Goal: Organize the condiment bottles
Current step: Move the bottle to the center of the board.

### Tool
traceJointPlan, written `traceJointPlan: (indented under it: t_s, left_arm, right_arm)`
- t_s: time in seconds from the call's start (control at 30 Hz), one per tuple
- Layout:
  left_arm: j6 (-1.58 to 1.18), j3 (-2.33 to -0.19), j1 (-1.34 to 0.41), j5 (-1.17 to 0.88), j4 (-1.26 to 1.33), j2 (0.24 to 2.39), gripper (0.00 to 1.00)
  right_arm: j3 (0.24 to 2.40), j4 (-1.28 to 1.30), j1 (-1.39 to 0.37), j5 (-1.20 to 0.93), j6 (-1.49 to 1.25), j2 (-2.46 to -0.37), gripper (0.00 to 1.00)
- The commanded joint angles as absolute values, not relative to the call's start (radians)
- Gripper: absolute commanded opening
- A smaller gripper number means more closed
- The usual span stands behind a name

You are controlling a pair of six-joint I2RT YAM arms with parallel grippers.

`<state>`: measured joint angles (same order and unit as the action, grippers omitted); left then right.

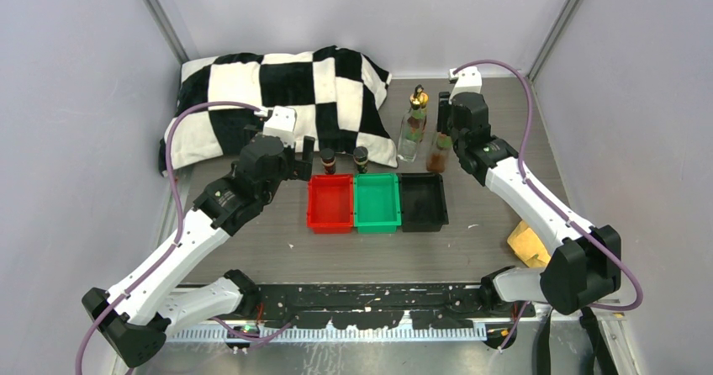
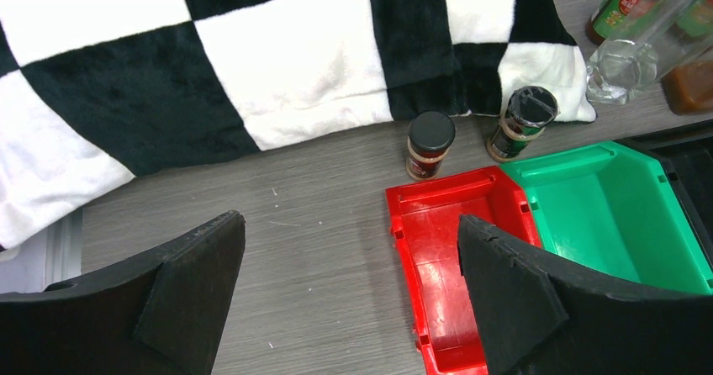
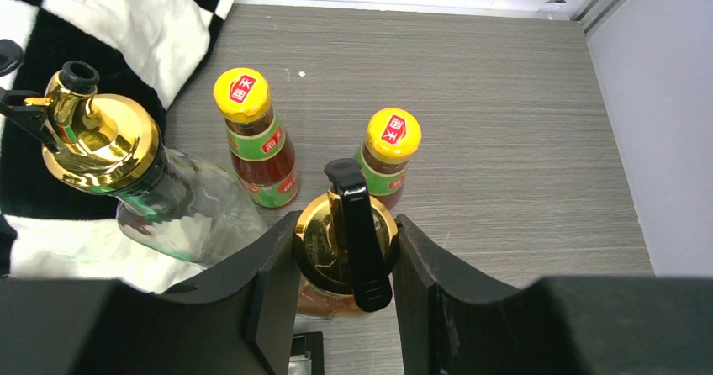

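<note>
My right gripper (image 3: 345, 236) is shut on the gold pourer top of a tall glass bottle (image 3: 336, 295) with brown contents; it stands behind the black tray (image 1: 422, 200) in the top view (image 1: 437, 152). The other tall clear bottle (image 3: 126, 165) stands just to its left (image 1: 411, 135). Two reddish-brown bottles with yellow caps (image 3: 248, 131) (image 3: 388, 152) stand beyond the held one. Two short dark black-capped bottles (image 2: 430, 144) (image 2: 523, 123) stand behind the red tray (image 2: 437, 257) and the green tray (image 2: 605, 215). My left gripper (image 2: 349, 282) is open and empty, above the table by the red tray's left rim.
A black-and-white checkered cloth (image 1: 277, 89) lies bunched at the back left, touching the short bottles' area. A yellow object (image 1: 525, 245) lies by the right arm's base. Grey walls close in the table on three sides.
</note>
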<state>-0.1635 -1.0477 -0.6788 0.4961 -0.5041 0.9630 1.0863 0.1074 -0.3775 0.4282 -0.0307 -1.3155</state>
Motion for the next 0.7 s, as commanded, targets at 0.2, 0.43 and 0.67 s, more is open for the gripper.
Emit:
traceJointPlan:
  t_s: [0.2, 0.43, 0.67]
  left_arm:
    - [-0.162, -1.043, -0.682, 0.488, -0.455, 0.959, 0.98]
    - [-0.163, -1.039, -0.683, 0.489, -0.455, 0.958, 0.98]
    - [-0.163, -1.040, -0.683, 0.489, -0.455, 0.957, 0.98]
  right_arm:
    - [1.152, 0.071, -0.363, 0.498, -0.014, -1.262, 0.01]
    - [1.150, 0.069, -0.352, 0.517, -0.015, -1.255, 0.01]
    - [1.153, 0.073, -0.316, 0.516, -0.018, -1.247, 0.01]
